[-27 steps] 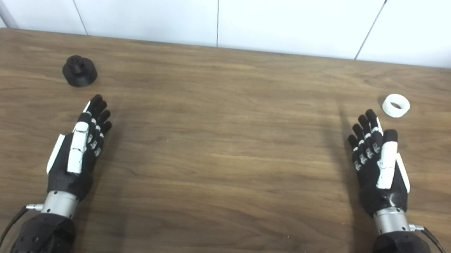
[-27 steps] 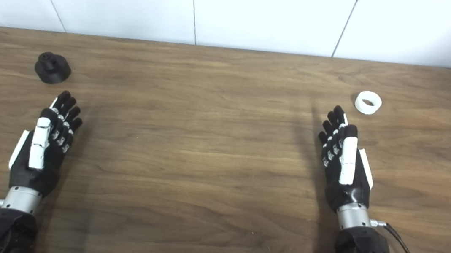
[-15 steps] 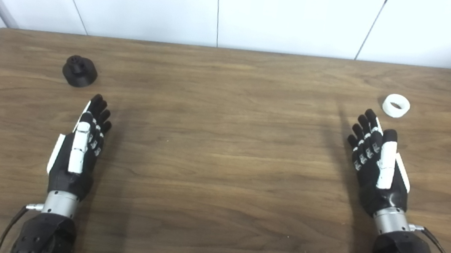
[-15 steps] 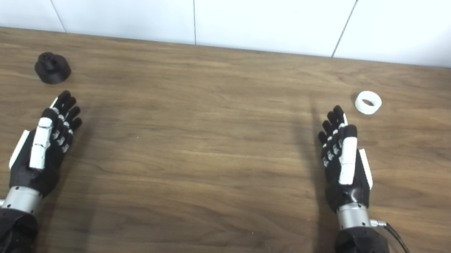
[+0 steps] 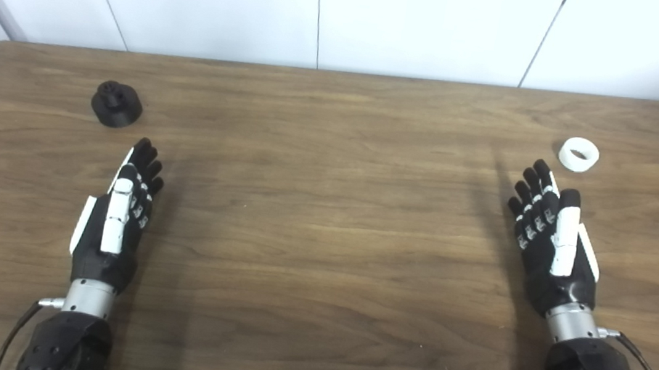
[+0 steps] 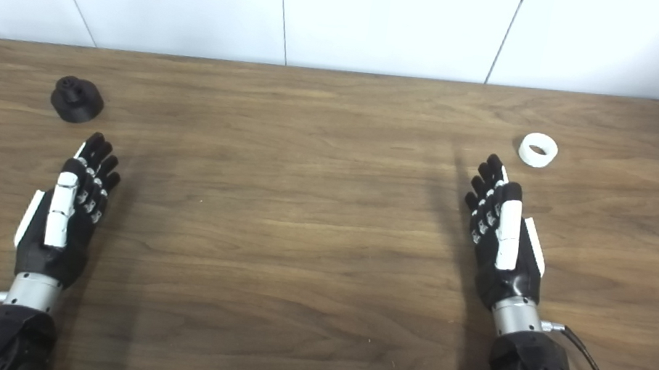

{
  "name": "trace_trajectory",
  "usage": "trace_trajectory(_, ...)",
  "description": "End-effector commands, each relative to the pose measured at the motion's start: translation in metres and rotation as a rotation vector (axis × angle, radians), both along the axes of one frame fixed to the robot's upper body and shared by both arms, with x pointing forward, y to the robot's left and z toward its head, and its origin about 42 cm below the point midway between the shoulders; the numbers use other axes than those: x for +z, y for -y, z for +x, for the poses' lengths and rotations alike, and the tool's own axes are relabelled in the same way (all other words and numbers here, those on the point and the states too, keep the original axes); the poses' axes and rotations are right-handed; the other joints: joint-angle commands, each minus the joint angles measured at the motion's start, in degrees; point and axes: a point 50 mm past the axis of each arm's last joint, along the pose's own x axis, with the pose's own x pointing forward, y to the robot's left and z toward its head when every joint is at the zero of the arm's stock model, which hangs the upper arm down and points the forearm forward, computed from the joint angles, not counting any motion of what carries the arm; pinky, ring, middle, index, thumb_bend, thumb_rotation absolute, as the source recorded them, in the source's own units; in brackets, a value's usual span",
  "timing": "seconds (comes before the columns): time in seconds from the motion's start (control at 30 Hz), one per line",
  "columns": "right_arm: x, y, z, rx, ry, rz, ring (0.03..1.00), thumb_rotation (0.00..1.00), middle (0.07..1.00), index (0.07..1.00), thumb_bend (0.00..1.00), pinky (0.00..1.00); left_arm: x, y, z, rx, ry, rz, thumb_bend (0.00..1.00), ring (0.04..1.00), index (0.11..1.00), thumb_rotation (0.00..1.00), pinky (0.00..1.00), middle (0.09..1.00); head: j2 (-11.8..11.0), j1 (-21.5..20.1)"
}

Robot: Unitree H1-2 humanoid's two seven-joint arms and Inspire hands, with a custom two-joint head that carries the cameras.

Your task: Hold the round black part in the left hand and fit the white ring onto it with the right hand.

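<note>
On the far left of the wooden bench sits the round black part, knob side up, and on the far right lies the white ring, flat with its hole facing upward. Each piece lies just beyond the hand meant for it, which looks like a deliberate layout: neither arm has to cross the middle to make its pick.

The left hand rests low over the near left of the bench, fingers stretched out and released, grasping nothing, tips aimed at the black part but clearly short of it. The right hand mirrors it on the near right, fingers extended and empty, tips close to the ring without touching. Both are turned thumb-up, palms facing inward, a ready pose for closing around a small piece from the side.

Against the frames from a moment earlier, almost nothing differs. The left hand has tipped very slightly, while the right hand, the part and the ring lie exactly as before. The reach has not yet begun.
</note>
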Motion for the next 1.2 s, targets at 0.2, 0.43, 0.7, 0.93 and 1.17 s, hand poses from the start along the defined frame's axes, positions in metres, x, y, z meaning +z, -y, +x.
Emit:
trace_trajectory(0.2, 0.014, 0.003, 0.006, 0.012, 0.083, -0.006, 1.000, 1.00, 1.000, 0.994, 0.62, 1.00, 0.013, 0.001, 0.005, -0.010, 0.079, 0.016, 0.46, 1.000, 1.000, 0.92, 1.00, 1.000, -0.8, 0.9)
trace_trajectory(0.43, 0.006, 0.010, 0.001, 0.008, 0.077, -0.004, 1.000, 1.00, 1.000, 0.993, 0.62, 1.00, 0.007, 0.007, -0.001, -0.002, 0.063, 0.001, 0.47, 1.000, 1.000, 0.91, 1.00, 1.000, -3.9, 4.5)
trace_trajectory(0.7, -0.012, 0.022, -0.003, 0.012, 0.067, -0.017, 1.000, 1.00, 0.993, 0.975, 0.62, 1.00, -0.004, 0.015, -0.007, 0.018, 0.052, 0.029, 0.46, 1.000, 1.000, 0.93, 1.00, 1.000, -8.4, 9.7)
trace_trajectory(0.93, -0.022, 0.030, -0.006, 0.019, 0.063, -0.011, 1.000, 1.00, 0.998, 0.971, 0.62, 1.00, -0.013, 0.022, -0.011, 0.027, 0.042, 0.037, 0.44, 1.000, 1.000, 0.92, 1.00, 1.000, -12.1, 13.0)
trace_trajectory(1.17, -0.031, 0.035, -0.007, 0.009, 0.044, -0.004, 1.000, 1.00, 0.983, 0.957, 0.65, 1.00, -0.017, 0.031, -0.016, 0.035, 0.018, 0.020, 0.39, 1.000, 0.998, 0.91, 1.00, 0.997, -14.3, 16.1)
